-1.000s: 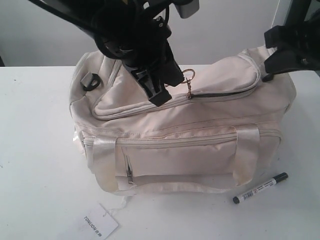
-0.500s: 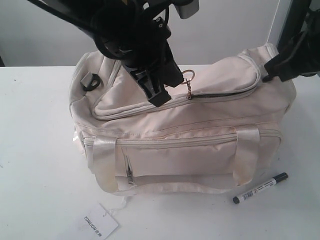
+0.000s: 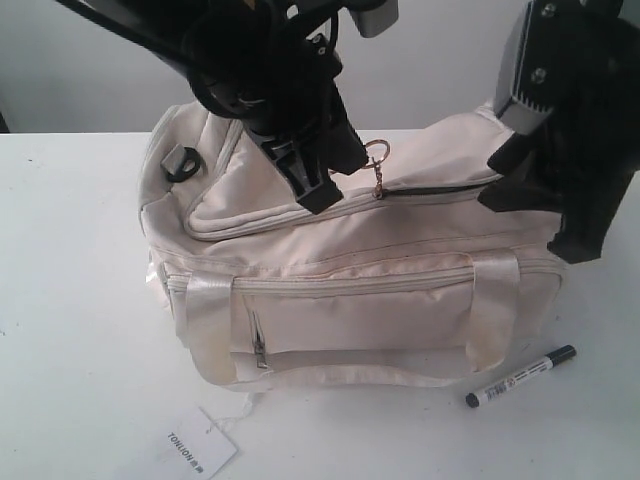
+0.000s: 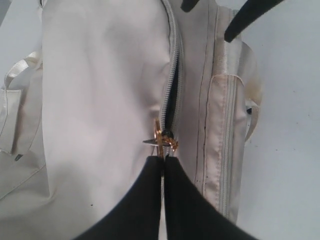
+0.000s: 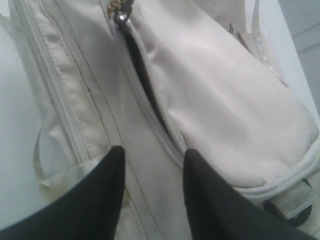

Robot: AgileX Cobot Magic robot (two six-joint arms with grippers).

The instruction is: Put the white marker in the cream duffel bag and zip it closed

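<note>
White desk (image 3: 70,300) below a pale wall carries a soft, rounded cream fabric bag (image 3: 350,300) with glossy satin straps (image 3: 205,310). Its curved top zipper (image 5: 150,95) gapes in a narrow dark slit; the contents cannot be made out. Left end effector (image 4: 163,159) is pinched tight on the gold pull (image 4: 162,137). Right end effector (image 5: 154,150) hovers partly open over the bag's right end. Slim white marker (image 3: 520,376), black-capped, lies on the desk by the bag's near right corner.

bright even light, faint shadow beneath the cream duffel bag (image 3: 350,290), wrist views softly blurred
</note>
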